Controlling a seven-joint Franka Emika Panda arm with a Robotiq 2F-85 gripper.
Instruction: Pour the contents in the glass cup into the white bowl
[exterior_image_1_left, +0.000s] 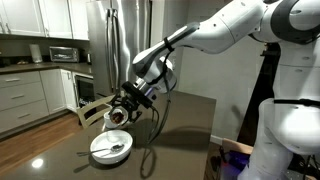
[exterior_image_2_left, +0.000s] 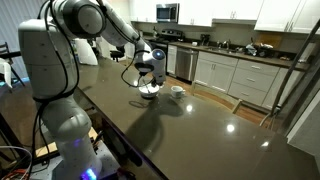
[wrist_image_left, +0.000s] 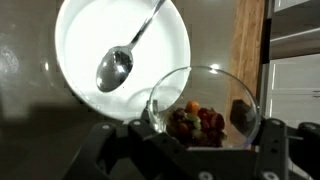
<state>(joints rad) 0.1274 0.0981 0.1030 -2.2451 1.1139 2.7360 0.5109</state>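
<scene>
The arm stretches out and angles down, end effector (wrist_image_left: 210, 130) clamped on the glass cup (wrist_image_left: 205, 85) above the white bowl (wrist_image_left: 85, 35).

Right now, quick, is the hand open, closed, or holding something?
Hand: closed on the glass cup, with the contents inside it, over the rim of the white bowl.

Kitchen with white cabinets (exterior_image_1_left: 20, 95) and a microwave (exterior_image_1_left: 62, 54) along the walls, next to a steel fridge (exterior_image_1_left: 115, 40). A dark glossy table (exterior_image_2_left: 200, 130) fills the foreground and reflects bright spots of light. A wooden chair (exterior_image_1_left: 88, 92) stands at its edge.
</scene>
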